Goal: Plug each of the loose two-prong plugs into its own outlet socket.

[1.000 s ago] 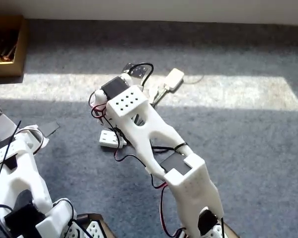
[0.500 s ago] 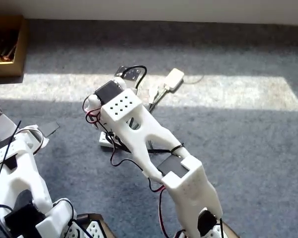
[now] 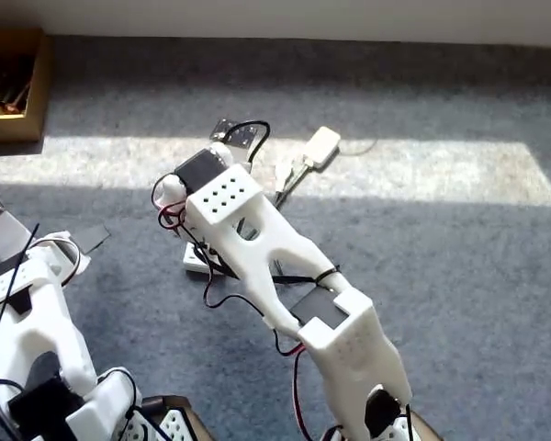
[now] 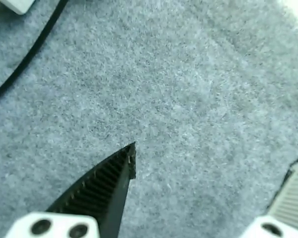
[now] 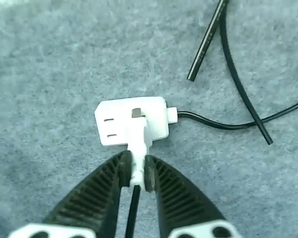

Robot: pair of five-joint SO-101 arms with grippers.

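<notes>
My right pincer point(image 5: 135, 166) is clamped on a white plug point(image 5: 138, 144), its two black ribbed fingers point(image 5: 102, 191) pressing the plug's sides, and the plug's black cord point(image 5: 133, 208) runs back between them. Just ahead of the fingertips lies the white outlet point(image 5: 119, 124), flat on the grey carpeted worktop point(image 5: 49, 59). The plug's front end touches the outlet's face at one socket. The prongs are hidden from me, so I cannot tell how deep they sit. A pair of free slots point(image 5: 109, 127) shows on the outlet's face, beside the plug. A black cable point(image 5: 223, 124) leaves the outlet's end farthest from those slots, and a second black lead point(image 5: 206, 42) lies on the worktop beyond the outlet, close to it. In the high view my right arm point(image 3: 257, 239) stretches over the middle of the worktop and covers most of the outlet point(image 3: 196, 261), of which a white corner peeps out under it. Past that arm a white block point(image 3: 322, 147) with a thin cord lies in a sunlit strip. My left pincer point(image 4: 216, 158) hangs with its fingers wide apart, holding nothing, over bare grey carpet, with a black cable point(image 4: 25, 54) farther off. My left arm point(image 3: 28, 312) sits drawn back, well apart from the outlet, and a wooden box point(image 3: 23, 101) stands far beyond it.
</notes>
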